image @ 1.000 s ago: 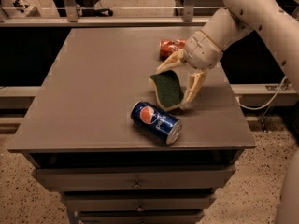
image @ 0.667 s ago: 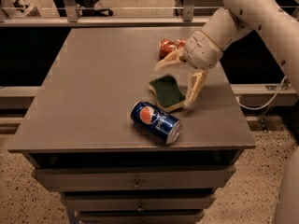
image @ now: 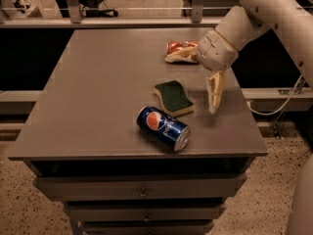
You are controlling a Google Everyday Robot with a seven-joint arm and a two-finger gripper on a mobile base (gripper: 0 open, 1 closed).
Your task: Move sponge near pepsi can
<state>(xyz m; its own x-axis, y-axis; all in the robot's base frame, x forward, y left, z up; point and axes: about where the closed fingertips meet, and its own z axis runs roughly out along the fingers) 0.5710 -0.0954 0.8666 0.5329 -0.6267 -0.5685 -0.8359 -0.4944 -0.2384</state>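
Note:
The sponge, dark green top over pale yellow foam, lies flat on the grey table, just behind and right of the pepsi can. The blue can lies on its side near the table's front edge, logo up, a small gap from the sponge. My gripper is open and empty, hovering to the right of the sponge. One finger points down beside the sponge, the other reaches left, towards the back.
An orange-red soda can lies at the back of the table, right by my far finger. The table's right edge is close to my gripper. Drawers sit below the front edge. A rail runs behind the table.
My gripper has let go of the sponge, which now lies flat on the table. The gripper has opened and drawn back to the right. The pepsi can has not moved.

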